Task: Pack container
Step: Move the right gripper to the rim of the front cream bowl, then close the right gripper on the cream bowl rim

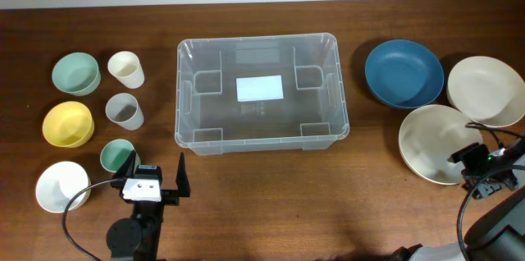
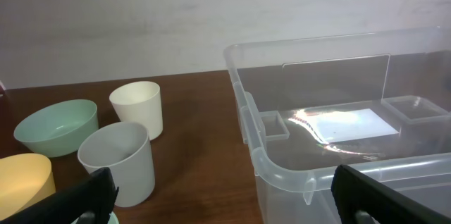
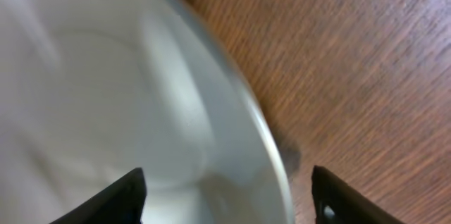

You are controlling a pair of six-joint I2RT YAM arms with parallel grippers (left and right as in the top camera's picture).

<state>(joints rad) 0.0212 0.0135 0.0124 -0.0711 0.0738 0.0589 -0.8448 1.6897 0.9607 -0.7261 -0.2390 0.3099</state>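
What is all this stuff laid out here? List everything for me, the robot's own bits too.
container: one, clear with white label, table centre
green bowl: one, pale green, far left, back
yellow bowl: one, yellow, far left, middle
white bowl: one, white, far left, front
cream cup: one, cream, left of container, back
grey cup: one, grey, left of container
teal cup: one, teal, by the left hand
blue bowl: one, dark blue, right of container
cream bowl: one, cream, far right
off-white bowl: one, off-white, right front
table: one, brown wood
left hand: one, black, open, front left
right hand: one, black, open, astride off-white bowl's rim
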